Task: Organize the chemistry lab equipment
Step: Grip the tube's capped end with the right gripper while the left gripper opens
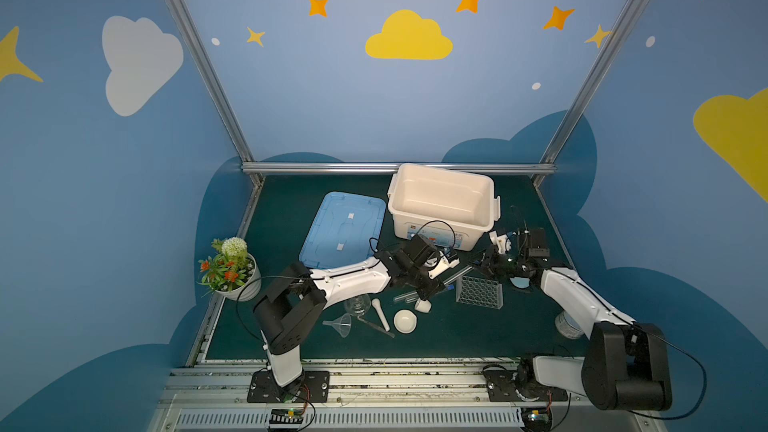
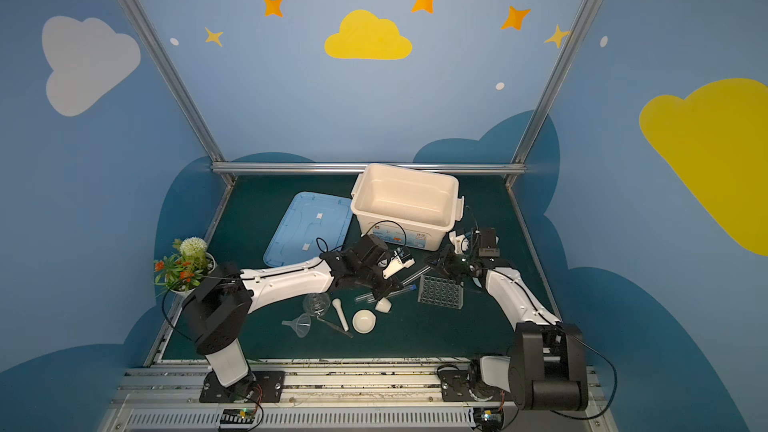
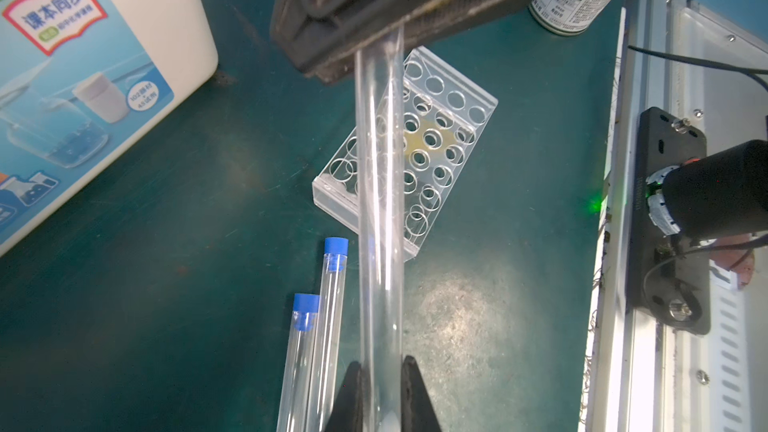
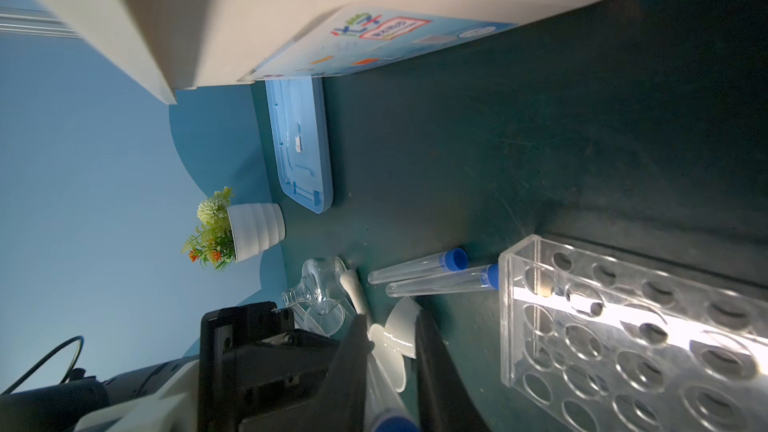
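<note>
Two robot arms are meeting over the middle of a dark green bench (image 1: 457, 338). The left tool (image 3: 382, 361) is gripping a clear test tube (image 3: 380, 201), with both dark fingers pressed against the glass near its lower end. That end is running off the edge of the left wrist view.

In that view the tube is crossing in front of a clear holed rack (image 3: 440, 135) and reaching the right tool (image 4: 390, 315). The right tool's jaws are sitting on either side of the blue-capped end. Whether they are pressing on it cannot be told, as the tool body is hiding most of the cap. In both top views the held tube can be made out as a thin clear rod between the tools.

Two more blue-capped test tubes (image 3: 332, 297) are lying side by side on the bench just beside the rack, their far ends cut off.

Nearer the front, a glass flask (image 1: 357, 304), clear funnel (image 1: 340, 323), white pestle (image 1: 381, 313), bowl (image 1: 405, 321), small cup (image 1: 423, 306) and thin tweezers (image 1: 376, 326) are sitting close together. The left arm is partly covering the flask.

An open white box (image 1: 444, 170) is standing at the back, with a blue lid (image 1: 343, 230) lying beside it. The right arm is half hiding a metal tin (image 1: 567, 326).
</note>
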`<state>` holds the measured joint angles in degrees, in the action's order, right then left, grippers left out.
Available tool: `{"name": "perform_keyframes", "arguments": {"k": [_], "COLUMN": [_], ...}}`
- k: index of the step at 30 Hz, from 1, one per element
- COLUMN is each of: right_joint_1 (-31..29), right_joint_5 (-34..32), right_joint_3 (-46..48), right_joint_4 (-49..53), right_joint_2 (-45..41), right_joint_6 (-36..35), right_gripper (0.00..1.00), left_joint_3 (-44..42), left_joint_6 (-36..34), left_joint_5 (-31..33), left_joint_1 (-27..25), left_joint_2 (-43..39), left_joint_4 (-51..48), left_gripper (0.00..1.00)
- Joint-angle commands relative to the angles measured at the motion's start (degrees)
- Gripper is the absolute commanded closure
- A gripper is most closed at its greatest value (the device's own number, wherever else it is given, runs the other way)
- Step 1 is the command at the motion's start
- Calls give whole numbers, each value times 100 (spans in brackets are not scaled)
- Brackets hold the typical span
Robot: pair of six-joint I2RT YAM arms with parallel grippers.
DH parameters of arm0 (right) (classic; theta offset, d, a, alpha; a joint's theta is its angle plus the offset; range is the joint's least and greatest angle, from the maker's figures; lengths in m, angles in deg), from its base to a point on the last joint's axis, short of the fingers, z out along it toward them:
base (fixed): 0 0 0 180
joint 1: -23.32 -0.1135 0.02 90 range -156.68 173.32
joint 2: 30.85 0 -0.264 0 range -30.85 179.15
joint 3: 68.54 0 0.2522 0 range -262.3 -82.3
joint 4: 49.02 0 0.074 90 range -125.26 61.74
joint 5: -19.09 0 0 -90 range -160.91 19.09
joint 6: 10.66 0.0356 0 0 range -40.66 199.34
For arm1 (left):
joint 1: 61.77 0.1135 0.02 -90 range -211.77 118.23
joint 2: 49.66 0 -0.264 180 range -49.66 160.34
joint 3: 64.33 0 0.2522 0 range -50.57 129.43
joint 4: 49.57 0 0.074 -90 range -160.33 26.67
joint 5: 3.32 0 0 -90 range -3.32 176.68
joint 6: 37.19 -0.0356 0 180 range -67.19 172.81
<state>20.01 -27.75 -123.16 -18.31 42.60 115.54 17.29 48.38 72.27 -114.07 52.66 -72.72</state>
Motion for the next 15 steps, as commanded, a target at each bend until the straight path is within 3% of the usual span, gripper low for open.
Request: {"name": "perform_keyframes", "arguments": {"k": [1,15], "right_joint_1": [38,153], "right_joint_5": [97,70], "right_joint_3": [87,131], "right_joint_4": [6,113], "right_joint_2": [-100,-216], "right_joint_6": [0,-24], "right_gripper": [78,86], "left_joint_3": [61,148], "left_joint_6": [116,222], "left_joint_5": [-192,-167], "left_joint_1": [-26,-27], "left_joint_2": [60,130], "left_joint_4": [115,104], "left_gripper": [87,83]}}
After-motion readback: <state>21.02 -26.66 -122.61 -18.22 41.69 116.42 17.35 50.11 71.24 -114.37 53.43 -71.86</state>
